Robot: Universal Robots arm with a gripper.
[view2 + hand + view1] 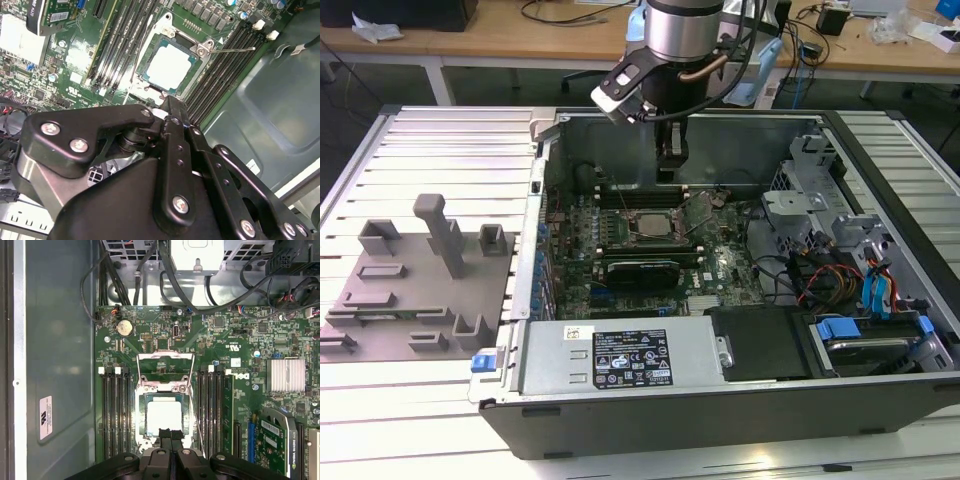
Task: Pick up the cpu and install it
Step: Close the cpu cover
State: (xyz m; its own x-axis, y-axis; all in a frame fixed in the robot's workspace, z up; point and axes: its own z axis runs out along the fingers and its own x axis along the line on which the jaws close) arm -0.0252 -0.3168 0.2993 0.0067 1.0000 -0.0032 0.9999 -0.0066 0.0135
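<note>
Closed, with its two black fingertips pressed side by side and nothing between them, the pincer hangs inside the open computer case, pointing down at the green motherboard. In the first wrist view its tips sit over the near edge of the processor socket, just at the border of the cpu; whether they touch the chip cannot be told.

The cpu lies flat and square in the socket, its pale silvery top facing up and its sides in line with the socket walls. The socket's metal load frame stands open, swung back off the chip on the side away from the fingertips. A thin locking lever sticks out beside the socket, unlatched and slanting across the memory slots.

Banks of long black memory slots flank the socket on both sides. Past the raised frame a round coin battery sits on the board, and a finned silver heatsink lies well off to one side, with an expansion card near it. Bundles of black cable run along the board's far edge.

In the exterior view the arm reaches down into the case from above. The case lies on a slatted metal table with a boxy power supply along its near side. Close beside the case, toward the exterior view's left, a grey tray with blocks and posts rests on the same table.
</note>
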